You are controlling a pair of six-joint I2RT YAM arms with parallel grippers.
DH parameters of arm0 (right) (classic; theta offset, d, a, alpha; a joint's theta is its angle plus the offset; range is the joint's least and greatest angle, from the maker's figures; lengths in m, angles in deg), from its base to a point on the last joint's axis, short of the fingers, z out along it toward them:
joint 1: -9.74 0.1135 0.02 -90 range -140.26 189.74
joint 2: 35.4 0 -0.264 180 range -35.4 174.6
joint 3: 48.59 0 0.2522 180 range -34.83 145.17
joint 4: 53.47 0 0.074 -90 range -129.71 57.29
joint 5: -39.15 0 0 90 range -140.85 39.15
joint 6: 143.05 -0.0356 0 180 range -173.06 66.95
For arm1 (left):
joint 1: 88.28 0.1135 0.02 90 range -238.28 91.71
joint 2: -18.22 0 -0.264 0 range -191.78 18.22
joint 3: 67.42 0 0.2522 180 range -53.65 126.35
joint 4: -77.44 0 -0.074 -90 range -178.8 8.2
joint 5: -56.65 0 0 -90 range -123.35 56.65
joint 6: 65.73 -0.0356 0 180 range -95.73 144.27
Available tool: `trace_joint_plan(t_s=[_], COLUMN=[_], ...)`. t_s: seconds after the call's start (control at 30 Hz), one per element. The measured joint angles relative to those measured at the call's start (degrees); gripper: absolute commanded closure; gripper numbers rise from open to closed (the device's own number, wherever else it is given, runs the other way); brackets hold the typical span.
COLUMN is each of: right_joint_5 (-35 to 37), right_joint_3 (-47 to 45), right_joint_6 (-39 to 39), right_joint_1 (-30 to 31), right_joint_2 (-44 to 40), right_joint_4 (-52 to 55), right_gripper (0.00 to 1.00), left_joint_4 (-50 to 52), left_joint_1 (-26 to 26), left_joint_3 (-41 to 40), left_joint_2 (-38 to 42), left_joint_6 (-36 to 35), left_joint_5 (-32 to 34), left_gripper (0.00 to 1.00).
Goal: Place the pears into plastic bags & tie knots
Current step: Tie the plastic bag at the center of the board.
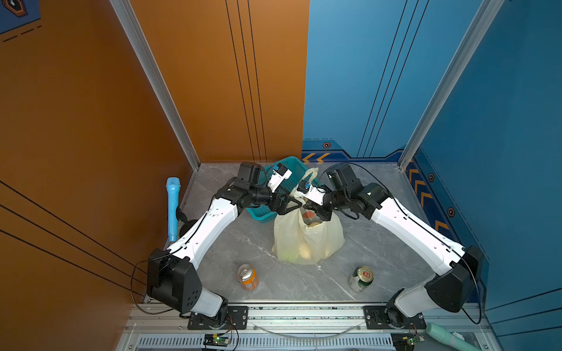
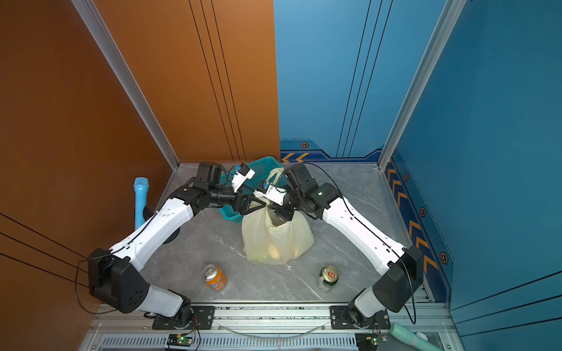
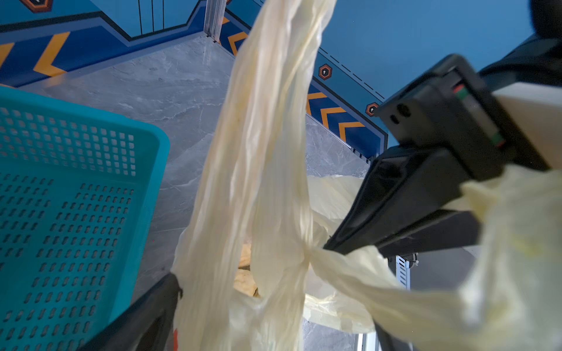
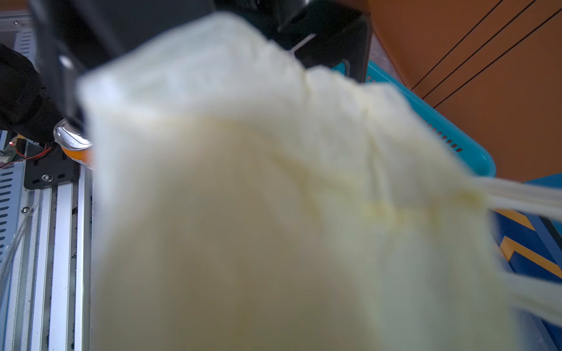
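Your left gripper (image 1: 288,204) stands with jaws wide apart and holds nothing, just in front of the teal mesh basket (image 1: 291,160). To its right, the pale-yellow plastic bag (image 1: 307,243) sits on the grey table (image 1: 380,258) with the pears (image 1: 305,251) inside, and its mouth is not yet knotted. The right gripper (image 1: 321,213) is clamped on a twisted strand at the bag's mouth. The step in hand looks like taking the free loop handle (image 1: 310,175). Close the left jaws on it low, near where it crosses the held strand, then pull gently against the right arm's grip. Keep the bag seated on the table so the fruit does not tip out. The left wrist view gives what the top views cannot: the right gripper's tips (image 3: 330,246) pinching the strand where it meets the handle (image 3: 267,136), and one left finger (image 3: 152,316) touching or just beside the film. The right wrist view is nearly filled by blurred bag (image 4: 273,212), with the orange can (image 4: 80,152) and part of the basket among what shows around it; from it alone you cannot tell that gripper's hold.
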Motion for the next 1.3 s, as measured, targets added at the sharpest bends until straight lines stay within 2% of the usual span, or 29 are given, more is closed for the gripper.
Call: trace_joint_plan(t_s=[0.17,0.37,0.5,0.63,1.07,1.23,1.3], right_joint_5=[1.5,1.0,-2.3,-7.1,-12.9,-14.2,-14.9], right_joint_3=[0.0,-3.1,-4.4,-4.4,1.7,3.6,3.8], right_joint_6=[-0.2,-1.0,-0.9,0.2,4.5,5.7,6.3], right_joint_1=[-1.0,-4.9,-7.5,-7.3,-4.1,-2.8,-2.3], right_joint_2=[-0.6,-4.1,-5.6,-5.6,1.6,3.4,3.7], right_joint_4=[0.0,-0.6,-0.6,-0.6,2.0,3.3,3.8], right_gripper=[1.0,1.0,1.0,1.0,1.0,1.0,1.0], left_joint_4=[-2.5,-7.1,-7.5,-7.0,-6.5,-6.4,-6.4], left_joint_1=[-0.2,-0.9,-1.2,-1.8,-1.1,-1.0,-1.0], left_joint_3=[0.3,1.3,3.0,3.0,-2.6,-2.7,-2.8], left_joint_2=[-2.3,-3.1,-5.3,-6.1,2.3,3.1,3.1], left_joint_6=[0.1,1.1,1.2,1.1,1.0,0.8,0.9], left_joint_5=[-2.8,-6.4,-8.1,-8.7,-8.5,-8.4,-8.0], left_gripper=[0.02,0.02,0.02,0.02,0.0,0.1,0.28])
